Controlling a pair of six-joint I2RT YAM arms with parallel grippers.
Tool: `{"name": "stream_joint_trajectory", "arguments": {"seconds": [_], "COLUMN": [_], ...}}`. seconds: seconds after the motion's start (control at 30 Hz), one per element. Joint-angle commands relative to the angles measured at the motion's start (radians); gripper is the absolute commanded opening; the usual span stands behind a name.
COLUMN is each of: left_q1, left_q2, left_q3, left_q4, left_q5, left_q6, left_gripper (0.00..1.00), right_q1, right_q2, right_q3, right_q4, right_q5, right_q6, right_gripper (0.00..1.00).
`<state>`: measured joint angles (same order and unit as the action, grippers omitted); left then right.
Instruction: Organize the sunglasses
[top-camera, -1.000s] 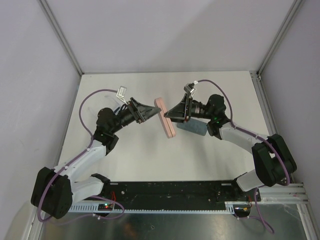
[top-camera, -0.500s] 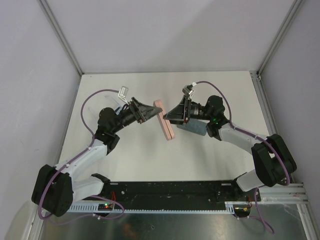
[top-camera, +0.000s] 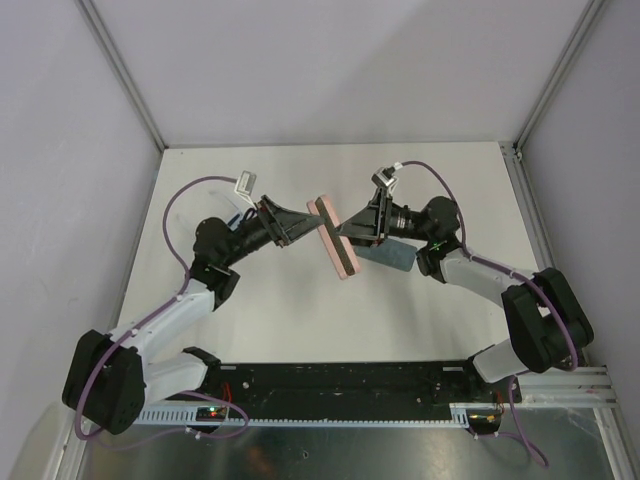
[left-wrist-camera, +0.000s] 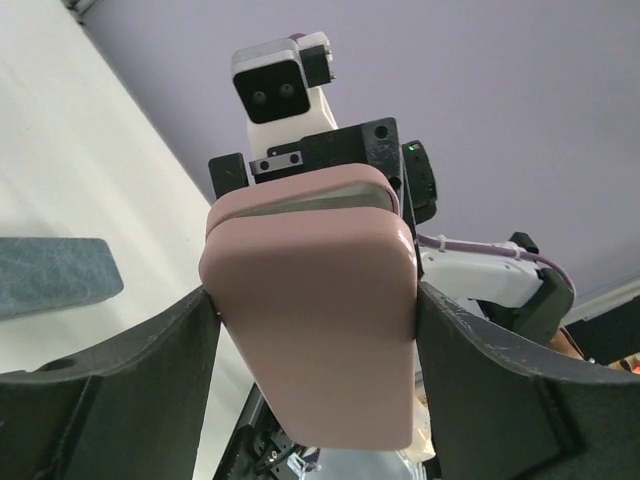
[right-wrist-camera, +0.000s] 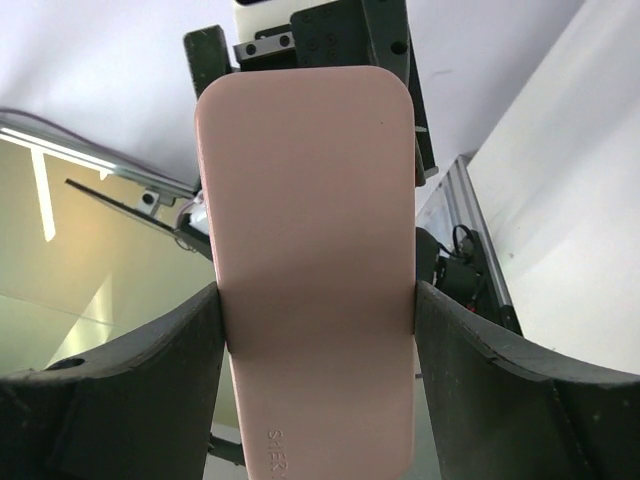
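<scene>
Together, both jaws clamping pink case (top-camera: 336, 250); grey-blue case (top-camera: 392, 258) near

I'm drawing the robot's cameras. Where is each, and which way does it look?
Top: above and behind, looking down at the table; left arm and right arm show.
Left wrist: on the left arm, facing the pink case between its own fingers.
Right wrist: on the right arm, facing the case's opposite side, fingers showing.
Shared: all three see the pink case.
</scene>
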<state>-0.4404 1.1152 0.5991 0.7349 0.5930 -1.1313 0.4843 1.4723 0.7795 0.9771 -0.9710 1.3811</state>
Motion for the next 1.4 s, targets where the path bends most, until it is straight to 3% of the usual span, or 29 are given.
{"name": "stream_joint_trajectory", "arguments": {"seconds": [0.0,0.23,0.53,0.87,1.03,1.13,1.23,1.37], "left_q1": [0.0,0.0,0.0,0.001,0.002,0.002,0.002,0.003], "left_q2": [-0.034,-0.038,-0.071,-0.068,-0.008,0.033,0.039,-0.036], "left_q3": [0.019,0.035,0.084,0.082,0.032,-0.013,-0.056,-0.058], "left_q4": [0.121,0.246,0.274,0.277,0.27,0.248,0.164,-0.145], "left_q5": [0.054,0.095,0.133,0.13,0.101,0.075,0.048,-0.046], "left_q6": [0.017,-0.045,-0.101,-0.125,-0.09,-0.035,0.038,0.208], "left_gripper": [0.4,0.4,0.38,0.36,0.44,0.47,0.51,0.61], "right_q1": [-0.036,-0.059,-0.122,-0.139,-0.13,-0.122,-0.102,-0.014], "right_q2": [0.0,0.081,0.127,0.002,-0.045,-0.087,-0.136,-0.182], "right_q3": [-0.008,-0.029,-0.043,-0.061,-0.061,-0.06,-0.052,-0.029], "right_q4": [0.284,0.569,0.573,-0.1,-0.27,-0.456,-0.693,-0.959], "right_q5": [-0.018,-0.001,-0.031,0.001,0.028,0.082,0.198,0.409], "right_q6": [0.216,0.407,0.392,-0.149,-0.273,-0.413,-0.596,-0.824], "right_gripper": [0.36,0.39,0.39,0.29,0.26,0.26,0.29,0.39]}}
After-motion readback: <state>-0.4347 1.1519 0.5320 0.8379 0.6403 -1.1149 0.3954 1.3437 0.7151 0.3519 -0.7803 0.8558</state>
